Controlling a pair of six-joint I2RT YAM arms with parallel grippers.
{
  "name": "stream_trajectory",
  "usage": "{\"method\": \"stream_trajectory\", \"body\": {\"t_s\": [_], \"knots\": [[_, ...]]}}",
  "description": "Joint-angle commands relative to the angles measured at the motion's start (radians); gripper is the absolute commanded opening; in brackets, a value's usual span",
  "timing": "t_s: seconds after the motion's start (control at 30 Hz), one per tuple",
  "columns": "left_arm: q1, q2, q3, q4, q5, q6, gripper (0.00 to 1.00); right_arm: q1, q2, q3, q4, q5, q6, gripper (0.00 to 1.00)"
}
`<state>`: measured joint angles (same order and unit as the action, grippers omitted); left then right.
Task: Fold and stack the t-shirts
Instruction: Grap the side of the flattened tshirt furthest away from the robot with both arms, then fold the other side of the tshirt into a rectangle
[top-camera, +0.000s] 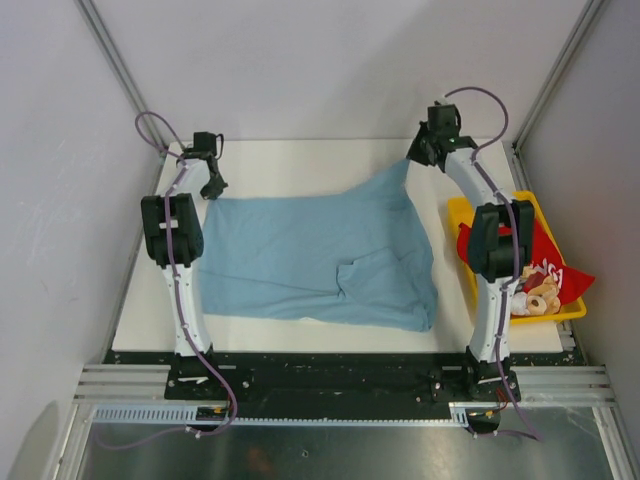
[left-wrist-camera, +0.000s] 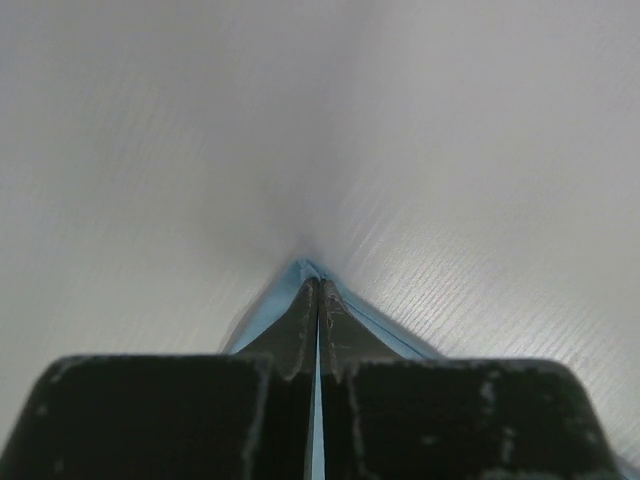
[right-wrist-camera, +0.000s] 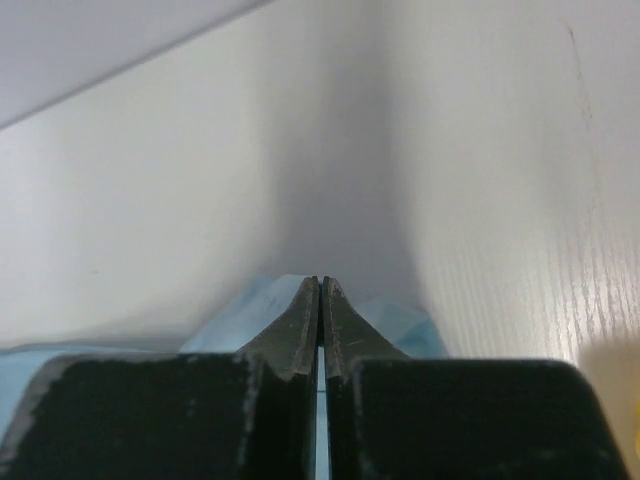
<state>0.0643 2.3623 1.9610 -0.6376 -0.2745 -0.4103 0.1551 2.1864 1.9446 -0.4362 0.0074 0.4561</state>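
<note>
The light blue t-shirt (top-camera: 310, 255) lies spread on the white table (top-camera: 300, 155), its lettering hidden. My left gripper (top-camera: 214, 189) is shut on the shirt's far left corner, low at the table; blue cloth (left-wrist-camera: 262, 312) shows round the closed fingers. My right gripper (top-camera: 411, 160) is shut on the far right corner and holds it lifted, so the cloth rises in a peak; blue cloth (right-wrist-camera: 245, 305) shows there too. The red snack bag (top-camera: 545, 262) with white lettering lies crumpled in the yellow bin (top-camera: 458, 212) at the right.
The yellow bin also holds some pale round things (top-camera: 535, 297) by the red snack bag. A sleeve (top-camera: 370, 275) lies folded over the blue shirt's near right part. White walls close in the back and sides. A black rail (top-camera: 330, 375) runs along the near edge.
</note>
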Motion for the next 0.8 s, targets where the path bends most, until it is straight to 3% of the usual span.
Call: {"method": "stream_trajectory", "body": {"t_s": [0.0, 0.43, 0.77], "knots": [[0.011, -0.071, 0.030, 0.015, 0.004, -0.016, 0.00, 0.004, -0.145, -0.060, 0.043, -0.032, 0.008, 0.00], [0.014, -0.208, -0.119, 0.064, 0.044, -0.047, 0.00, 0.015, -0.392, -0.359, 0.081, -0.059, 0.031, 0.00], [0.018, -0.320, -0.295, 0.101, 0.074, -0.066, 0.00, 0.035, -0.536, -0.504, 0.012, -0.057, 0.050, 0.00]]}}
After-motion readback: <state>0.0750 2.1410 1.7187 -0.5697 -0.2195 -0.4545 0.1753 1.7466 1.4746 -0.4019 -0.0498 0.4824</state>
